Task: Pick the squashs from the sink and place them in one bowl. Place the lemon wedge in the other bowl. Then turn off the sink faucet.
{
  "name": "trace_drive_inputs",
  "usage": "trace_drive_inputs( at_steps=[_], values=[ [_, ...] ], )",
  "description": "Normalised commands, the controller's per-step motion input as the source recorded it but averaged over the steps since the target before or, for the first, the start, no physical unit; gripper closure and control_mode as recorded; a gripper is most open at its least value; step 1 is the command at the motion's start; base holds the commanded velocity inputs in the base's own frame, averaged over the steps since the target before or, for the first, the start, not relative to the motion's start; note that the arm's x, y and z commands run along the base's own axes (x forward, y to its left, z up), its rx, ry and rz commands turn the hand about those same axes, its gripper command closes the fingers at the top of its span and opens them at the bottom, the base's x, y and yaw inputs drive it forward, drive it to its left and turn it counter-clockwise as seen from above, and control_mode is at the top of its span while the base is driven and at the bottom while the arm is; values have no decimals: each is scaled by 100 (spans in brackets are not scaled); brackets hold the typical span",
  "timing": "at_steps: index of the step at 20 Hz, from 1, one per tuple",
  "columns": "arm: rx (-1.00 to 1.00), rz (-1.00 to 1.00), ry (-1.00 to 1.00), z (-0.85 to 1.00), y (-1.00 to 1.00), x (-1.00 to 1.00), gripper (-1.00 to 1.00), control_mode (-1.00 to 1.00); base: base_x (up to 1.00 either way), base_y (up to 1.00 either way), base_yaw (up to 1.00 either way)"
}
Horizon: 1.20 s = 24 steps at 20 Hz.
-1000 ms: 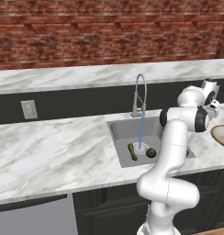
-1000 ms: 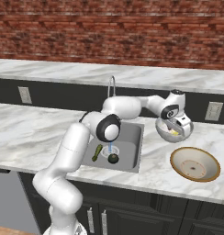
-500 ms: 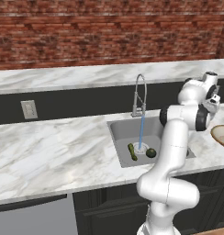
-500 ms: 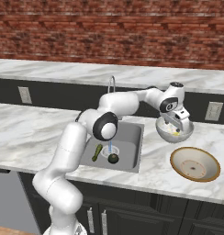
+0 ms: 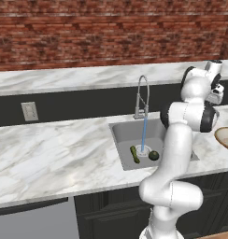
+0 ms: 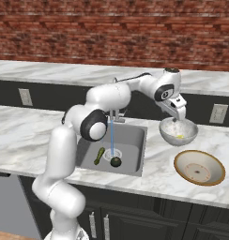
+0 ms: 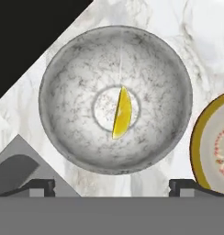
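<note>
My gripper point(image 6: 178, 110) hangs open and empty just above the grey-white bowl point(image 6: 169, 131), its fingertips point(image 7: 42, 185) wide apart. The lemon wedge point(image 7: 122, 113) lies free at the bottom of that bowl point(image 7: 63, 78); it also shows as a yellow speck, the lemon wedge point(image 6: 180, 136). The slim squash point(image 5: 134, 154) and the round dark squash point(image 5: 154, 155) lie in the sink point(image 5: 120, 135) near the drain. The shallow tan bowl point(image 6: 199, 167) stands empty to the right of the grey one. Water runs from the chrome faucet point(image 5: 143, 95).
The blue water stream point(image 6: 111, 136) falls between the two squashes point(image 6: 99, 155). My own arm arches over the sink's right side toward the bowls. A wall outlet point(image 6: 219, 113) sits behind the bowls, and marble counter point(image 5: 50, 154) stretches left of the sink.
The jaws have opened wide and the hand has lifted a little off the grey-white bowl. The lemon wedge stays in the bowl.
</note>
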Motion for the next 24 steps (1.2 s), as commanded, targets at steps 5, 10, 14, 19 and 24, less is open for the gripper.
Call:
trace_drive_inputs(
  at_steps=[5, 10, 14, 19, 24],
  values=[
    [-5, 0, -7, 44, 59, -60, -100, -100, 0, 0, 0],
    [-5, 0, 0, 3, 82, -52, -100, -100, 0, 0, 0],
    [-4, 2, 0, -1, 77, -49, -100, -100, 0, 0, 0],
    [-1, 4, 0, -11, 69, -50, -100, -100, 0, 0, 0],
    [-2, 5, 0, -21, 48, -47, -100, -100, 0, 0, 0]
  ],
)
